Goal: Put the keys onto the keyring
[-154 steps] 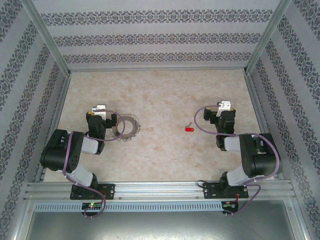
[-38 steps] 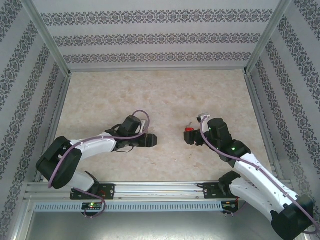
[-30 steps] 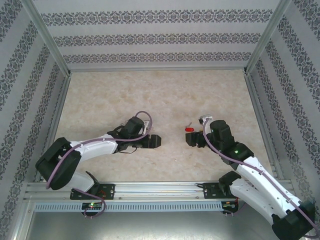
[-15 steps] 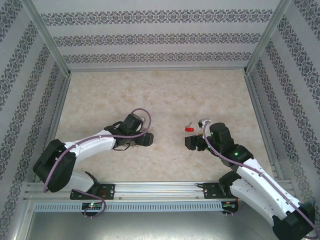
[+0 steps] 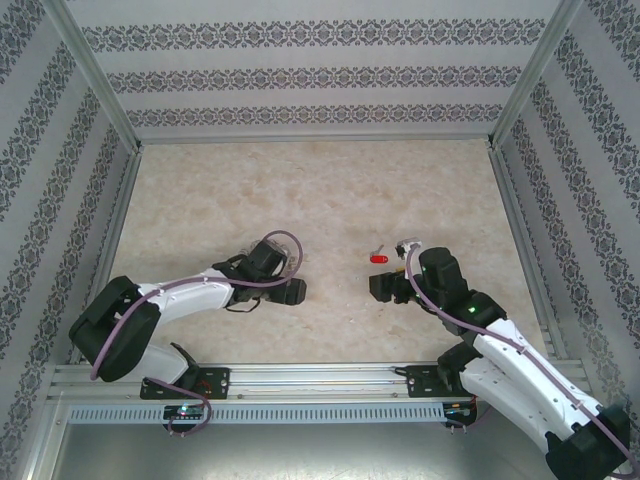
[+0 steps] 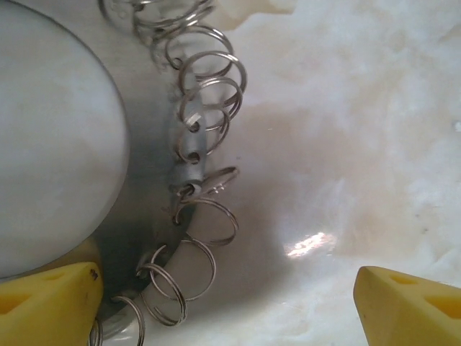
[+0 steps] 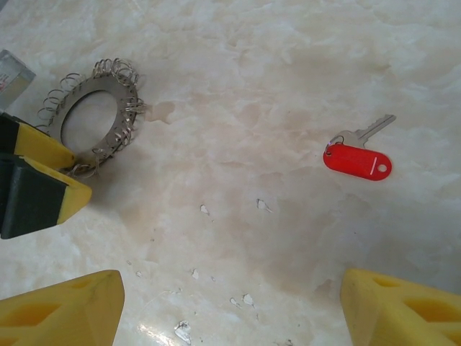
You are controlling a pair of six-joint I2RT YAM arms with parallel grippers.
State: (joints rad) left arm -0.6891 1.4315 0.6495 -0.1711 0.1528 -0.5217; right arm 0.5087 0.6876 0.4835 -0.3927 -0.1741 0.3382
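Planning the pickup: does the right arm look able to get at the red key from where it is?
Probably yes. The red key lies flat on the table just ahead of the right arm, whose jaws stand open, with nothing between them and the key.

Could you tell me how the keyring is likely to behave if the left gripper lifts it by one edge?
The keyring looks like a flat metal band, so it would probably stay stiff. Its small wire loops hang loosely, so they would likely swing and shift. Lying flat on the table, its thin edge may be hard to pinch.
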